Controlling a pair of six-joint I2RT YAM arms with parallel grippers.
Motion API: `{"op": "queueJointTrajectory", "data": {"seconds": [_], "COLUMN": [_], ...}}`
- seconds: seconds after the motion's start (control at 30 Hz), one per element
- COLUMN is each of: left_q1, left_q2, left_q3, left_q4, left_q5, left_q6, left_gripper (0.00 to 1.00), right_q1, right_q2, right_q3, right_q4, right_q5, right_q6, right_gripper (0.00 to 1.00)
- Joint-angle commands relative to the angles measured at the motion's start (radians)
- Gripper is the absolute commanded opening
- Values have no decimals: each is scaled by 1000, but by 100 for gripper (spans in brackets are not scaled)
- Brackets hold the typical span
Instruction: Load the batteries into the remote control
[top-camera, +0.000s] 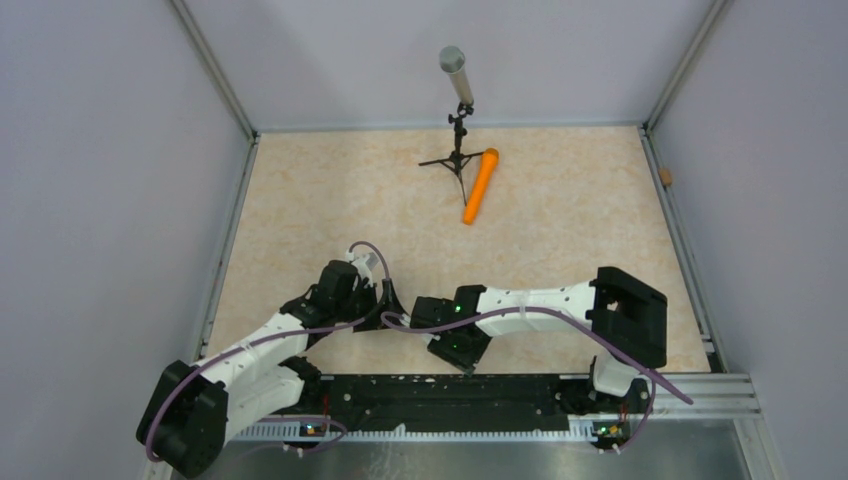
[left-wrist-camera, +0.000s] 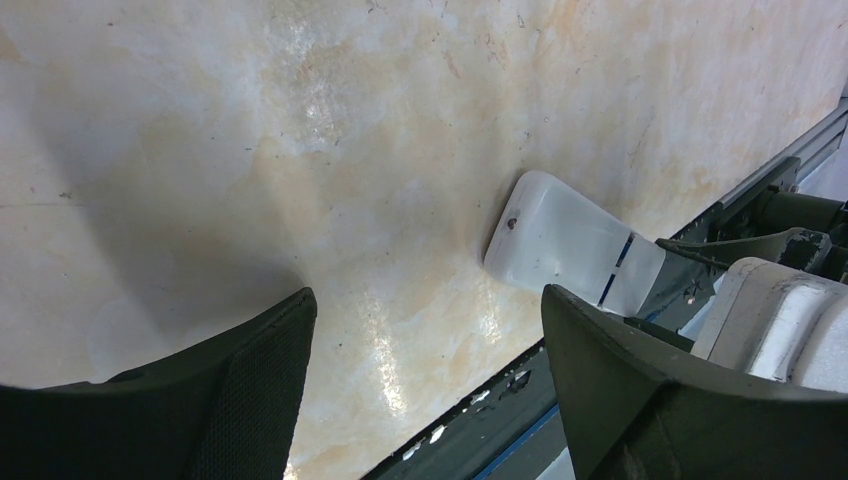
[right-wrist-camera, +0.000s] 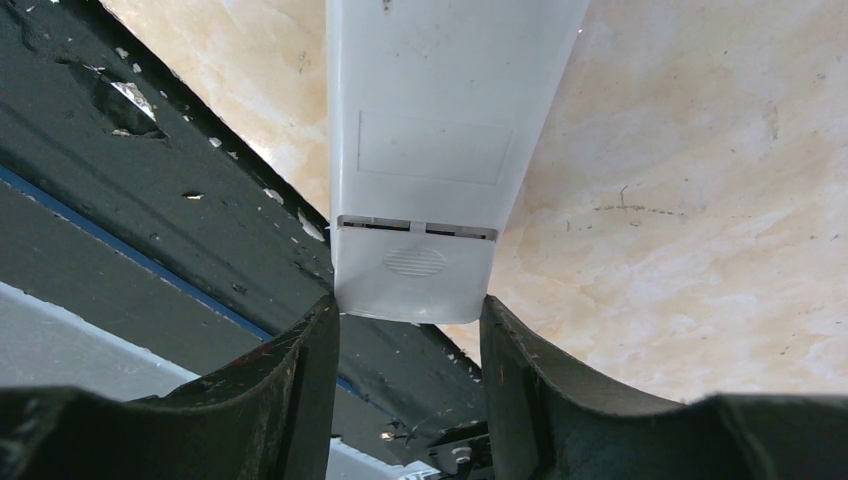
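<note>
The remote control (right-wrist-camera: 440, 130) is a white oblong turned plain back up, with a shallow rectangular panel, a thin dark seam across it and an oval ribbed patch near one end. That ribbed end is pinched between the fingers of the right pincer (right-wrist-camera: 408, 305). The body reaches out over the beige worktop (right-wrist-camera: 700, 200), just beside its dark near-edge rail (right-wrist-camera: 150, 170).

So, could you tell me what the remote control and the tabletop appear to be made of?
The remote control: likely smooth white moulded plastic, given crisp seams and a ribbed patch. The tabletop: glossy, beige-veined, marble-look stone or laminate; glare shows the sheen.
</note>
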Motion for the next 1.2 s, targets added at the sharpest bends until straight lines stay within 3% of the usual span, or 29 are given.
{"op": "queueJointTrajectory", "data": {"seconds": [0.0, 0.77, 1.17], "left_q1": [4, 4, 4], "left_q2": [-1, 5, 33], "left_q3": [-11, -13, -11], "left_q4": [24, 33, 41], "left_q5": [6, 19, 51], "left_q6": [9, 11, 18], "left_gripper": [83, 83, 83], "right_q1": [-8, -23, -23], "right_q2": [9, 35, 44], "right_q3": [33, 42, 54], "right_q4": [24, 49, 82], "right_q5": [-3, 7, -2], "right_q6": [3, 14, 22], "right_gripper": [11, 12, 34]}}
